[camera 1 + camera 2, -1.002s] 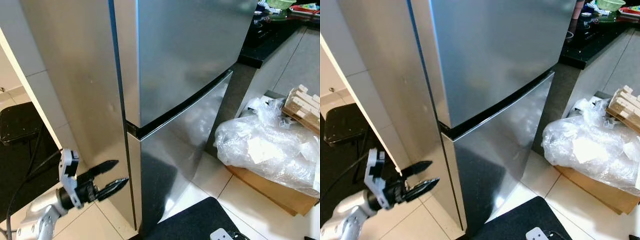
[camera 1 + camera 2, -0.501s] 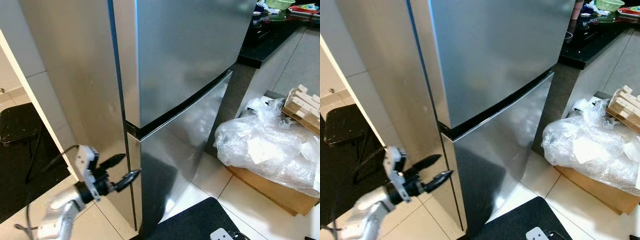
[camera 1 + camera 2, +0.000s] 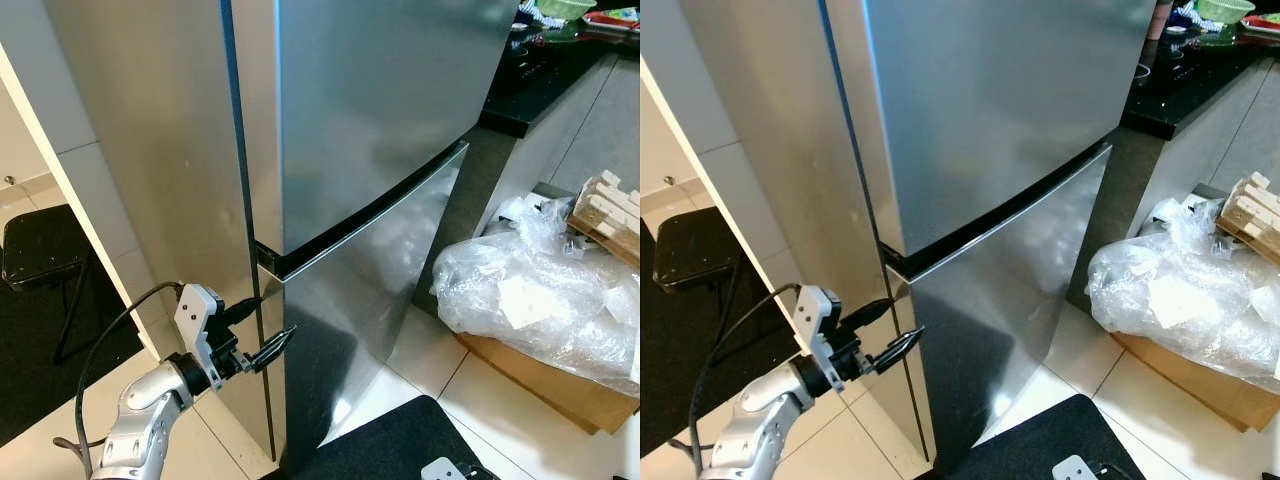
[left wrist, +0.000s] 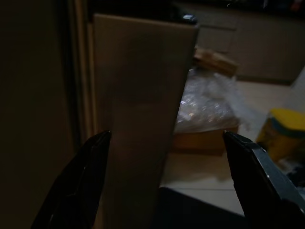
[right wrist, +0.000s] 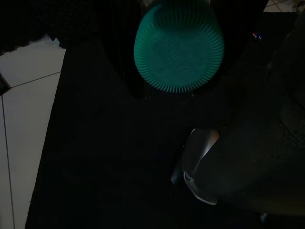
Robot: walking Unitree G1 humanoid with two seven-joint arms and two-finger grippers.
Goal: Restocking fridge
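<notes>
The left gripper (image 3: 268, 322) has its two black fingers (image 3: 273, 346) spread apart, their tips at the near corner of the fridge (image 3: 380, 150), just below the dark seam between the upper and lower doors. One finger reaches toward the seam and the other sits lower, against the edge of the lower door (image 3: 370, 300); whether either tip actually touches the steel cannot be told. In the left wrist view the two fingers (image 4: 81, 191) stand wide on either side of the door's narrow edge, with nothing between them but that edge. The silver left arm (image 3: 140, 420) rises from the lower left, a black cable looping off its wrist.

In the right wrist view, which is very dark, the right gripper (image 5: 178, 81) has its fingers closed around a container whose ribbed green cap (image 5: 178, 45) faces the camera, above a black mat (image 5: 95, 167) and pale floor tiles.

The fridge is a tall stainless two-door unit, both doors shut, standing against a tiled wall. To its right, a clear plastic bag (image 3: 530, 300) lies on a flattened cardboard box (image 3: 540, 380) on the floor, a wooden rack (image 3: 605, 215) beside it. A black-topped kitchen counter (image 3: 540, 80) runs behind, and a black stool (image 3: 40, 260) stands at the left.
</notes>
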